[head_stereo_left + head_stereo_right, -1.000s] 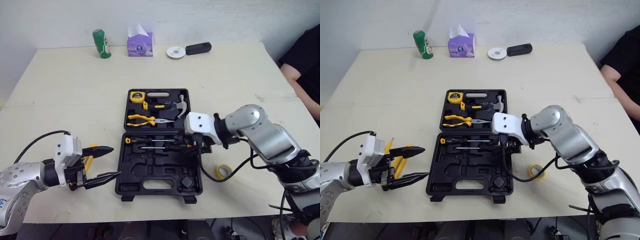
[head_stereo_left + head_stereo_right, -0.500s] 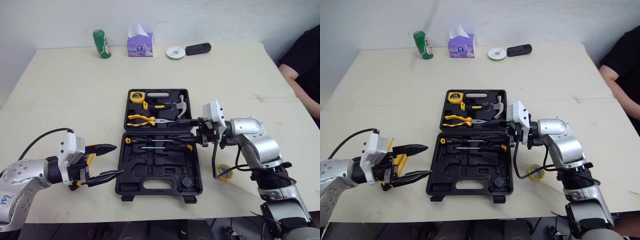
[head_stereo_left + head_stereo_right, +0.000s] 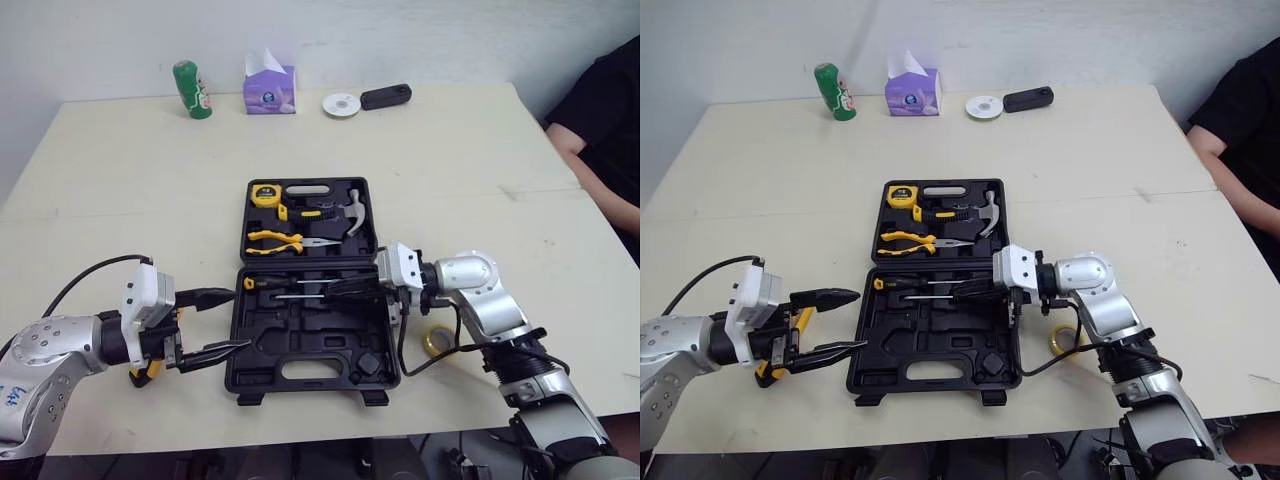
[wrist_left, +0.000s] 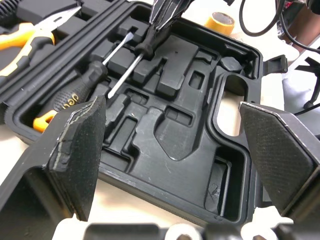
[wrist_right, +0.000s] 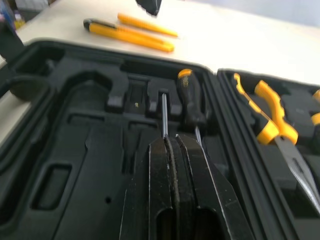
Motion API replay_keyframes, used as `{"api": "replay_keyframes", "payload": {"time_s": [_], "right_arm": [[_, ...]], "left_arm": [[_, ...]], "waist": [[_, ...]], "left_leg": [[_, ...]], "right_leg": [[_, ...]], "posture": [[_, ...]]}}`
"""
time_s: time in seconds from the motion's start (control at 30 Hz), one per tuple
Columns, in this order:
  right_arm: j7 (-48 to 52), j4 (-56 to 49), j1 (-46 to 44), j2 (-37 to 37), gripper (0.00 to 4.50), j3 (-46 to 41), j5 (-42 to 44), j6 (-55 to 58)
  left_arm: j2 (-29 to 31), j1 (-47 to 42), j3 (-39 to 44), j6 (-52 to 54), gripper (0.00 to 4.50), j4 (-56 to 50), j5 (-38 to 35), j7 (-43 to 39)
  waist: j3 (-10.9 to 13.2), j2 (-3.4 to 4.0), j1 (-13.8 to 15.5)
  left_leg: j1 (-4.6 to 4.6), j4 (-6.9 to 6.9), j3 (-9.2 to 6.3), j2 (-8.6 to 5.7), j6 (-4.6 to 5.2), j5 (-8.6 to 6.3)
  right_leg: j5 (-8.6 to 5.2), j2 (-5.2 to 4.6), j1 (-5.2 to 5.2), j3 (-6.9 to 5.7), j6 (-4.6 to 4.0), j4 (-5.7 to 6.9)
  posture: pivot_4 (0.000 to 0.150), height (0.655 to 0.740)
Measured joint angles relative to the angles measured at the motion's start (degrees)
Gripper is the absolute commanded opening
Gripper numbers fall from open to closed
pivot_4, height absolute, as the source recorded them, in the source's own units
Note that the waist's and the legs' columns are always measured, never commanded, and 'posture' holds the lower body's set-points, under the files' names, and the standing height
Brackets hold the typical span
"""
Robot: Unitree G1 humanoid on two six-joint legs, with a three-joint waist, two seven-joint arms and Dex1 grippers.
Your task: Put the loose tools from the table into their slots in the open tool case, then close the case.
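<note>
Two states: left tool (image 3: 241, 320) gapes beside the case (image 3: 312, 346); right tool (image 3: 336, 289) pinched together, seemingly empty, over screwdrivers (image 3: 283, 284).

The pale table (image 3: 480, 170) carries an open black tool case (image 3: 320, 340) near its middle. Along the far edge stand a green can (image 3: 190, 89), a purple tissue box (image 3: 268, 84), a white disc (image 3: 341, 103) and a black device (image 3: 386, 96). A yellow tape roll (image 3: 438, 341) lies just right of the case, and two slim yellow tools (image 5: 127, 35) lie to its left.

We take this for a plain lab or office room: bare white wall (image 3: 400, 30) across the top, a beige table (image 3: 480, 160), tissue box (image 3: 269, 84) and green can (image 3: 187, 89) upper left.
</note>
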Motion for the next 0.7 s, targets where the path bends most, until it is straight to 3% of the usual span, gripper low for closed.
{"api": "replay_keyframes", "payload": {"time_s": [0.53,0.7], "right_arm": [[-2.0,0.1,-2.1,0.1,0.04,3.5,-5.4,3.8],[-1.9,-0.8,-2.5,0.1,0.04,3.7,-4.7,10.7]], "left_arm": [[0.0,0.4,0.0,0.0,4.50,-0.4,0.7,0.7],[0.0,0.5,0.0,0.0,4.50,-0.4,0.8,0.8]], "waist": [[0.0,-0.01,0.0],[-0.1,-0.18,0.1]], "left_leg": [[0.07,0.02,0.00,-0.01,-0.05,0.03],[0.17,0.02,0.00,0.00,-0.07,0.04]], "right_leg": [[0.00,-0.01,0.03,0.01,0.00,0.08],[0.00,-0.02,0.11,0.04,-0.04,0.08]], "posture": [[0.150,0.7400],[0.150,0.7400]]}}
